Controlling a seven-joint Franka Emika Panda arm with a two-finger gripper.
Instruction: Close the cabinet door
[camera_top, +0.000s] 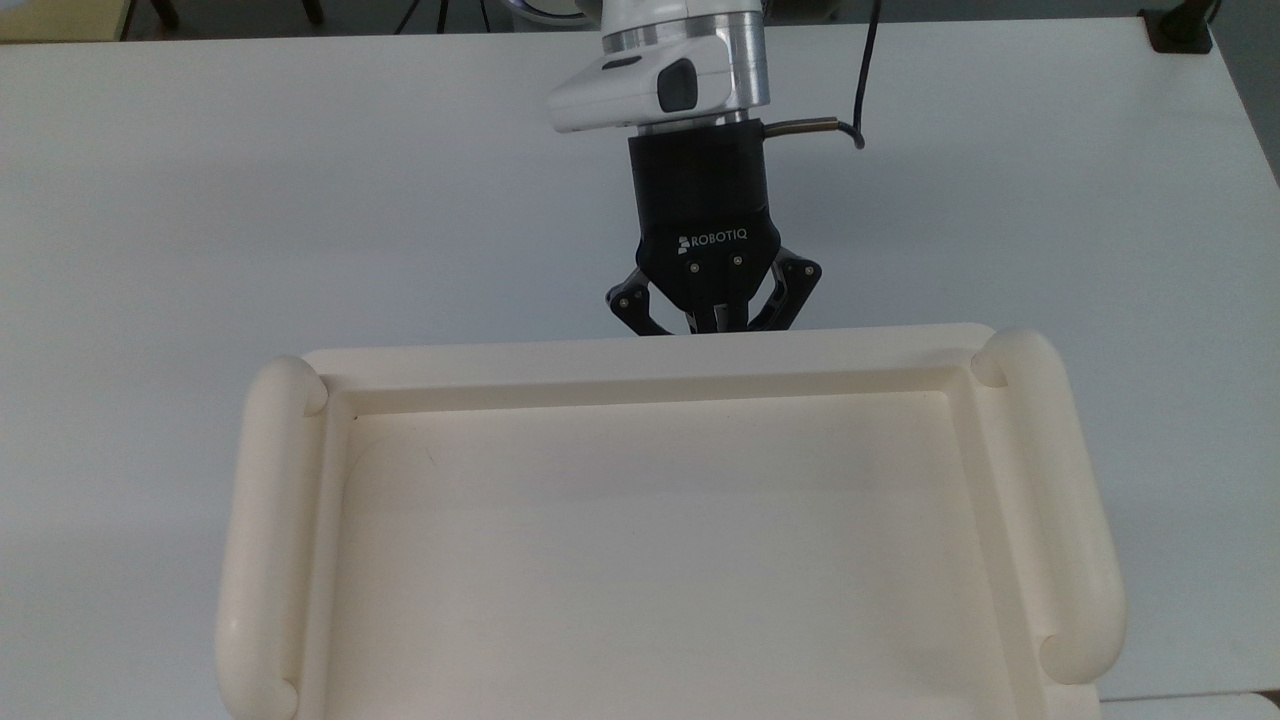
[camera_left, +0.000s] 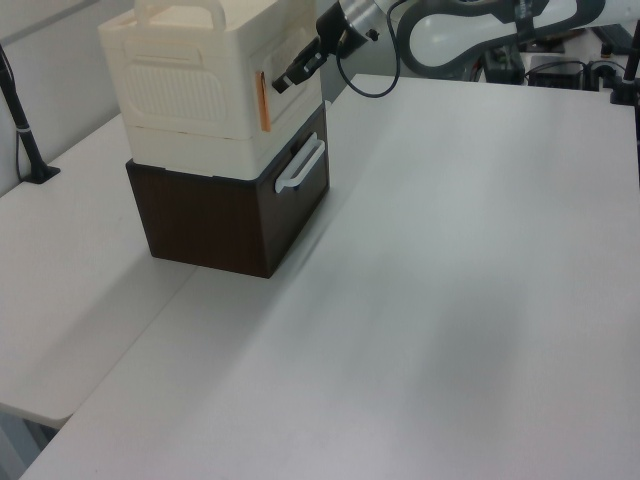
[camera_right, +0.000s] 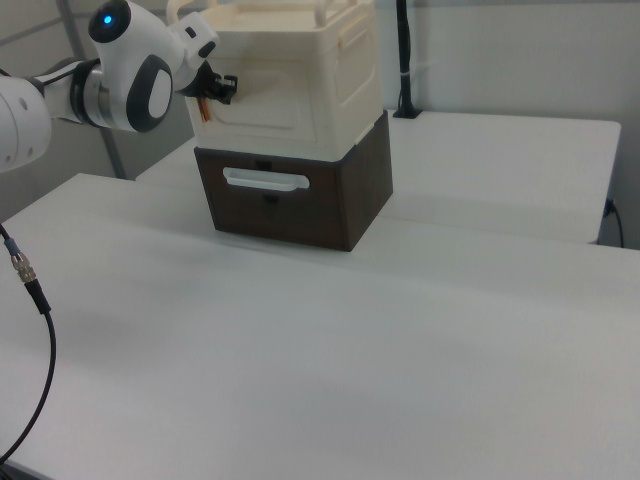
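In the right view, from its left side, the white arm (camera_right: 110, 70) reaches toward the cabinet (camera_right: 330, 70), and the black claw (camera_right: 222, 90) is at the cabinet door (camera_right: 262, 95). The door is flat against the cream front, almost fully closed; a thin orange strip is visible at its edge on the right view's left. The cabinet stands on a dark brown drawer unit (camera_right: 300, 195) with a white handle (camera_right: 266, 181), and this stands on the white tabletop (camera_right: 330, 350).

In the left view the cabinet (camera_left: 180, 85) is at the left view's left, the door (camera_left: 292, 55) faces right, and an orange line (camera_left: 264, 100) shows at its edge. The claw (camera_left: 287, 78) touches the door front.

In the top view the claw (camera_top: 712, 322) is at the front rim of the cabinet's tray-like top (camera_top: 650, 350), between the two rounded rails. Its fingers are closed together, holding nothing.
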